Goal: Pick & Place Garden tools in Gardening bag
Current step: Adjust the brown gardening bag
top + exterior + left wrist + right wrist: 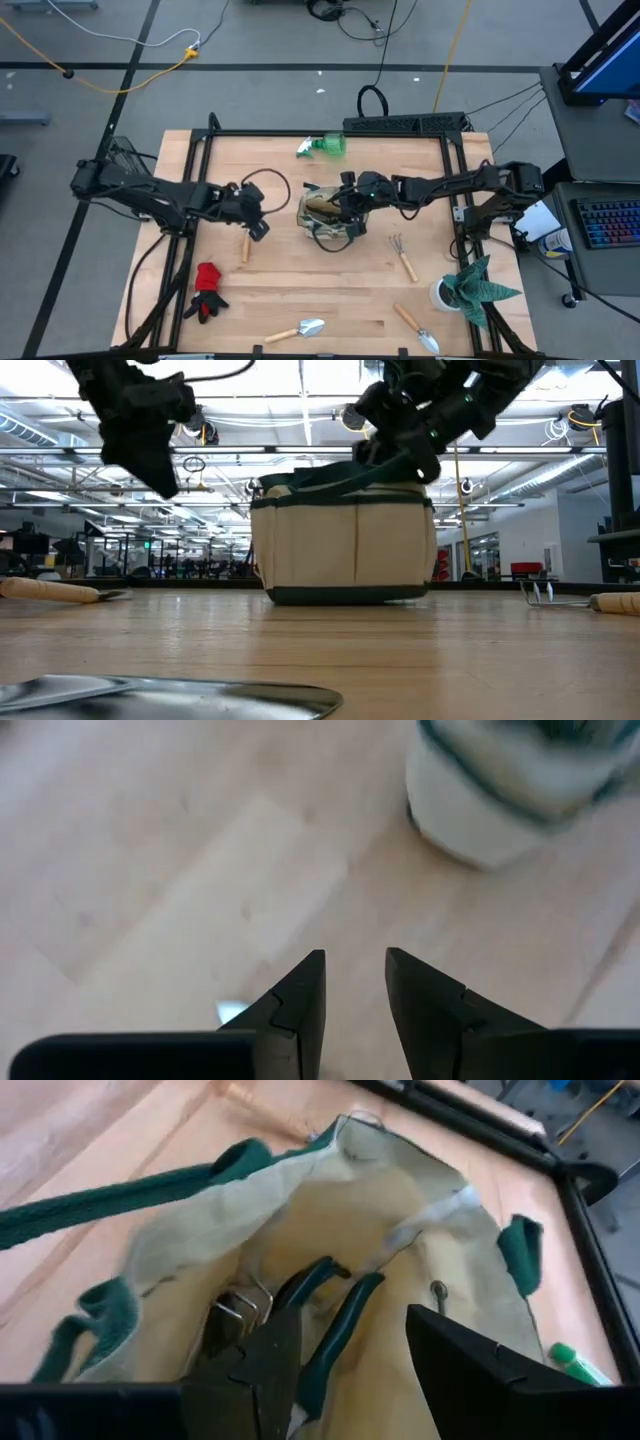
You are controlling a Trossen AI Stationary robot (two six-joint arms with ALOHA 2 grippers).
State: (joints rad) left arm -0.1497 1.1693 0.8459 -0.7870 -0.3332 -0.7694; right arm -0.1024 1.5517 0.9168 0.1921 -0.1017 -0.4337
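The cream-and-green gardening bag [322, 218] stands on its base mid-table with its mouth open [330, 1210]. Pruning shears with green handles [338, 1302] lie inside it. My right gripper [347, 208] [355, 1320] hovers open over the bag's mouth, and one finger [250, 1375] covers the shears' head. My left gripper [258, 224] [355, 960] is open to the left of the bag, tilted down over bare table, with nothing between its fingers. A wooden-handled tool [245, 247] lies just on its near side.
On the table lie a red glove [208, 290], two trowels [297, 330] [415, 328], a fork-rake [402, 255] and a green spray bottle [325, 147] at the far edge. A spiky potted plant [470, 285] stands at the near right. A black frame rims the table.
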